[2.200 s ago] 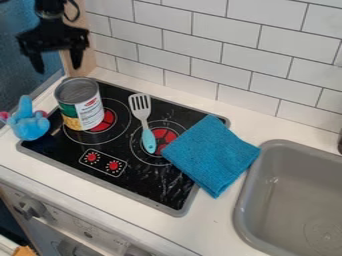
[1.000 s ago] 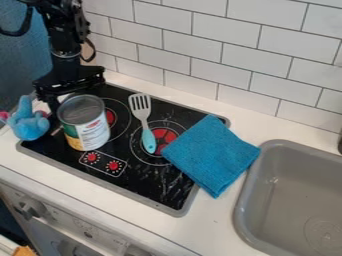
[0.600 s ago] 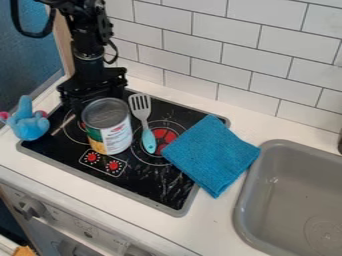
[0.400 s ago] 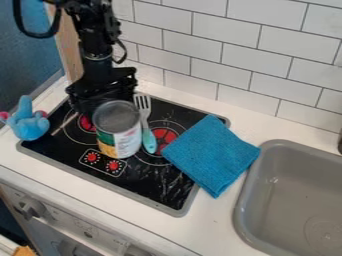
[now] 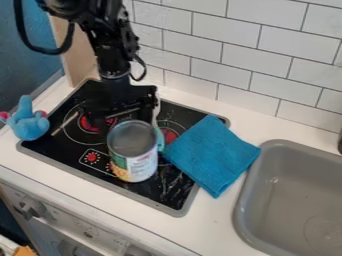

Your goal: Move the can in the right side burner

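Can (image 5: 133, 151): standing up on the black stove top (image 5: 57, 147), near the front, between the two burners and partly in front of the right one (image 5: 169, 136)
Tool (image 5: 121, 102): right behind the can, low down over the stove; I cannot tell how far open it is, or if it has hold of the can
Spatula (image 5: 161, 139): its blue handle is by the can, on the side near the cloth
Cloth (image 5: 212, 154): blue, lying partly on the stove and partly on the bench (image 5: 210, 225)
Toy (image 5: 29, 125): blue and soft, at the left edge of the stove
Sink (image 5: 265, 150): grey, on the right
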Robot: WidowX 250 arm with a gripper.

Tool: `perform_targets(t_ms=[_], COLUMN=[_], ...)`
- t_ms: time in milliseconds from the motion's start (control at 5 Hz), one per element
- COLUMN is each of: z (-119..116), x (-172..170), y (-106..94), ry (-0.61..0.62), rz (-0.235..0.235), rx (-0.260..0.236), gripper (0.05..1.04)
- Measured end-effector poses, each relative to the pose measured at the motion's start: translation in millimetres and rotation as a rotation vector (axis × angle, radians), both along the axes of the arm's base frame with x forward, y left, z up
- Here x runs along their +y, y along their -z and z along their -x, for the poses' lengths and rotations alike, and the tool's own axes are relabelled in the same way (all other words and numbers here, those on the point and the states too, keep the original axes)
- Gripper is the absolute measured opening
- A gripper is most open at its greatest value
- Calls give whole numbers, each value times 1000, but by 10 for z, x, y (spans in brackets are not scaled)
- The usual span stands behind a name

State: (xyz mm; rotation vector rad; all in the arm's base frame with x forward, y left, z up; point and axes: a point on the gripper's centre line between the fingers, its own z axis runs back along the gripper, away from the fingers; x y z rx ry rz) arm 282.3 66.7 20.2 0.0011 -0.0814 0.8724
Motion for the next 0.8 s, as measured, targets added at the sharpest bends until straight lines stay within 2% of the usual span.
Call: perform_targets(t_ms=[400,800], z=[212,201], x=[-96,-123], y=[48,35], ry=[36,52], rz=[29,45], rx=[60,51], gripper=[999,999])
